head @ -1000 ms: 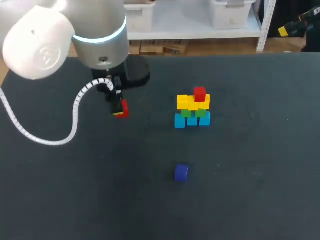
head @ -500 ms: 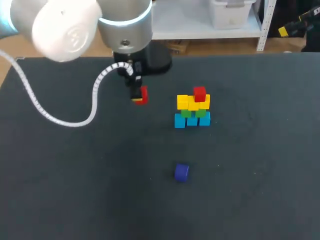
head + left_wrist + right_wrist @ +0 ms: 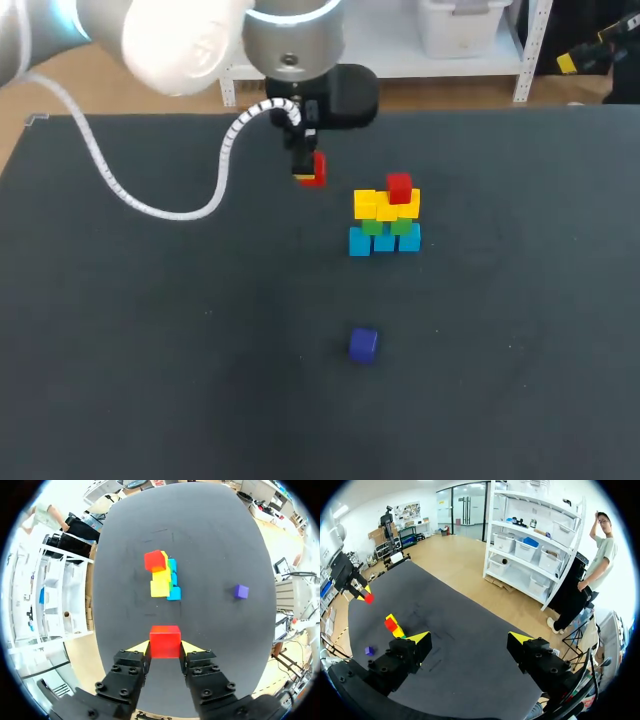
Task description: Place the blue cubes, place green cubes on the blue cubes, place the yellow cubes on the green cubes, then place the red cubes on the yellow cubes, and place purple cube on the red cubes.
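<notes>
My left gripper [image 3: 308,175] [image 3: 165,648] is shut on a red cube [image 3: 314,168] [image 3: 165,641], held above the table, left of and behind the stack. The stack [image 3: 386,215] [image 3: 163,575] has blue cubes at the base, green cubes on them, yellow cubes above, and one red cube [image 3: 399,187] [image 3: 155,560] on top. A purple cube [image 3: 363,344] [image 3: 241,591] lies alone on the table nearer the front. My right gripper [image 3: 470,642] is open and empty, high and far from the stack [image 3: 395,626]; it shows at the head view's top right edge. In the right wrist view the left gripper's red cube [image 3: 368,598] shows far off.
The black table [image 3: 520,300] stretches wide around the stack. The left arm's white cable [image 3: 150,205] loops over the table's left part.
My left arm has carried the red cube to the right and toward the table's far side, closer to the stack. The stack and the purple cube have not moved.
</notes>
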`<state>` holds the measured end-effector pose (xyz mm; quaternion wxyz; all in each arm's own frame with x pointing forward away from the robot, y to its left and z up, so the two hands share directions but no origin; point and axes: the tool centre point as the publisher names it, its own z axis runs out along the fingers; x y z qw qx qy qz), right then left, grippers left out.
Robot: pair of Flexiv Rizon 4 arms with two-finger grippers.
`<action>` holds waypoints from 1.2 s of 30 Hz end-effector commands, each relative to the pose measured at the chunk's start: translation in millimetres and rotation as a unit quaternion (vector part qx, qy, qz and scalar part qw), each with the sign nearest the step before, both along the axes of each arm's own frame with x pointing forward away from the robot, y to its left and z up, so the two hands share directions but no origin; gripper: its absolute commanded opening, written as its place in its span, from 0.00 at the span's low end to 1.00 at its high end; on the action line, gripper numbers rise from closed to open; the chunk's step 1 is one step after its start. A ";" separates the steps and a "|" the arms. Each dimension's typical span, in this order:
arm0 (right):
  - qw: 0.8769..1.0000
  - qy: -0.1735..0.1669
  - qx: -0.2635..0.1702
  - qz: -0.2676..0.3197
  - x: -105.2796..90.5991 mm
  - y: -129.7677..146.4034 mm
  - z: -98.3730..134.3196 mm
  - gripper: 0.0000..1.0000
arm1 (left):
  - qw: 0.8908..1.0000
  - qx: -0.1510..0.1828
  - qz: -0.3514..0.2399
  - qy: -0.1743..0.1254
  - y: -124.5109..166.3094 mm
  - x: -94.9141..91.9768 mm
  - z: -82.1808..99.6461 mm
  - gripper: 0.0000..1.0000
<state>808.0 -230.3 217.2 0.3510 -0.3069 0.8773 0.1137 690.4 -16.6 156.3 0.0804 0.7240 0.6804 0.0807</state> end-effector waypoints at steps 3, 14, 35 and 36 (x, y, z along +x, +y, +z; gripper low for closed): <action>1.000 0.000 0.001 0.000 -0.5 -0.6 0.0 1.00 | 1.000 0.009 0.003 0.009 -12.4 16.5 0.2 0.00; 1.000 0.000 0.001 0.000 -0.5 -0.6 0.0 1.00 | 1.000 0.004 -0.006 0.017 -34.5 28.1 0.6 0.00; 1.000 0.000 0.001 0.000 -0.5 -0.6 0.0 1.00 | 0.999 -0.028 -0.007 0.020 -39.0 22.6 6.8 0.00; 1.000 0.000 0.001 0.000 -0.5 -0.6 0.0 1.00 | 0.999 -0.028 -0.007 0.020 -39.0 22.6 6.8 0.00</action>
